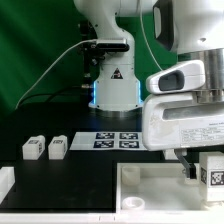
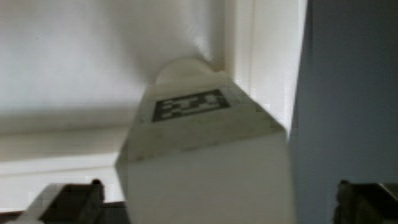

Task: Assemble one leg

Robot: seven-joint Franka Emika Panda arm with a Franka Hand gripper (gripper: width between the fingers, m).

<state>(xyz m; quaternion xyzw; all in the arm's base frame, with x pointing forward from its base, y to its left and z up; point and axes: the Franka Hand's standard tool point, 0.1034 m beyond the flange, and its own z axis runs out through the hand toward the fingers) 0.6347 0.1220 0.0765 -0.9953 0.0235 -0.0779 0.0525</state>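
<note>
In the wrist view a leg (image 2: 199, 150), a white block with a square tag near its far end, stands upright and runs away from the camera between my two fingers. The dark fingertips (image 2: 71, 202) flank it, with a thin strip of background showing on each side, so my gripper (image 2: 217, 205) is open around the leg without touching it. In the exterior view the gripper (image 1: 200, 168) hangs low at the right over the large white tray-like piece (image 1: 150, 192), where the same leg (image 1: 213, 168) stands at its right end. Two more legs (image 1: 33, 147) (image 1: 57, 147) lie at the left.
The marker board (image 1: 118, 138) lies on the black table in front of the robot base (image 1: 112, 85). A white block (image 1: 5, 183) sits at the near left edge. The tray's raised rim (image 2: 267, 50) runs close beside the leg.
</note>
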